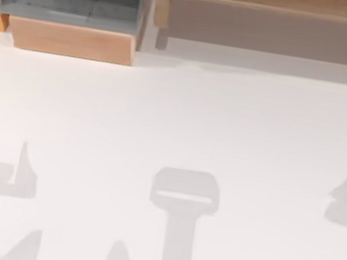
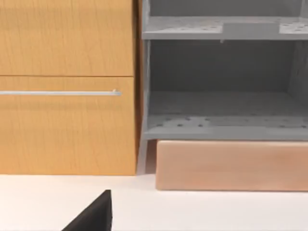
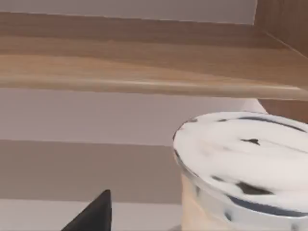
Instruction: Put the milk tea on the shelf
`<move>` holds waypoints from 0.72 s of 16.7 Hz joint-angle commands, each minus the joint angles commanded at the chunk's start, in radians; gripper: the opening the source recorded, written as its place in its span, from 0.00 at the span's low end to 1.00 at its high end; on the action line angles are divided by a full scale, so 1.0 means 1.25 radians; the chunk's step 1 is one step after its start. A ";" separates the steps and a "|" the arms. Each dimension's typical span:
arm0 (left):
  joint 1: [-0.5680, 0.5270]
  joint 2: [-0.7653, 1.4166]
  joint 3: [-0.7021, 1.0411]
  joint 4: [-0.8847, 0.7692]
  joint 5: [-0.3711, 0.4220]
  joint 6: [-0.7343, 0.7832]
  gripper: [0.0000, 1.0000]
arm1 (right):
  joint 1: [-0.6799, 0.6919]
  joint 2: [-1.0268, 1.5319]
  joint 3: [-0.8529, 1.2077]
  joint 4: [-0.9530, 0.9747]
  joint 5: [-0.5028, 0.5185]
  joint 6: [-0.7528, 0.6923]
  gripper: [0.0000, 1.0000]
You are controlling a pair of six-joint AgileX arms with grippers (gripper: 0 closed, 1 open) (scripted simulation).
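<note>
The small round milk tea cup (image 3: pixel 243 168), white-lidded with black speckles over a clear wall, stands close before the right wrist camera, just below the front edge of the long light-brown wooden shelf (image 3: pixel 144 72). It is probably light, rigid and smooth-sided, its liquid liable to slosh; a grasp across the wall below the lid, kept upright, seems safest. Whether either arm's fingers are spread or closed cannot be told. The left arm faces the grey-lined wooden box (image 2: pixel 221 96) on the white desk (image 1: pixel 172 136).

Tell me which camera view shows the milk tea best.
The right wrist view: the milk tea sits close up there, its white, black-flecked top plain, below the shelf. The top view and left wrist view give nothing I can identify as it.
</note>
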 joint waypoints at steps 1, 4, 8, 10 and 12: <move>0.000 0.000 0.000 0.000 0.000 0.000 1.00 | -0.016 0.050 0.007 0.026 -0.018 -0.001 1.00; 0.000 0.000 0.000 0.000 0.000 0.000 1.00 | -0.052 0.152 0.021 0.072 -0.058 -0.005 1.00; 0.000 0.000 0.000 0.000 0.000 0.000 1.00 | -0.061 0.178 0.024 0.081 -0.069 -0.005 1.00; 0.000 0.000 0.000 0.000 0.000 0.000 1.00 | -0.061 0.178 0.024 0.081 -0.069 -0.005 1.00; 0.000 0.000 0.000 0.000 0.000 0.000 1.00 | -0.057 0.178 0.023 0.078 -0.066 -0.005 1.00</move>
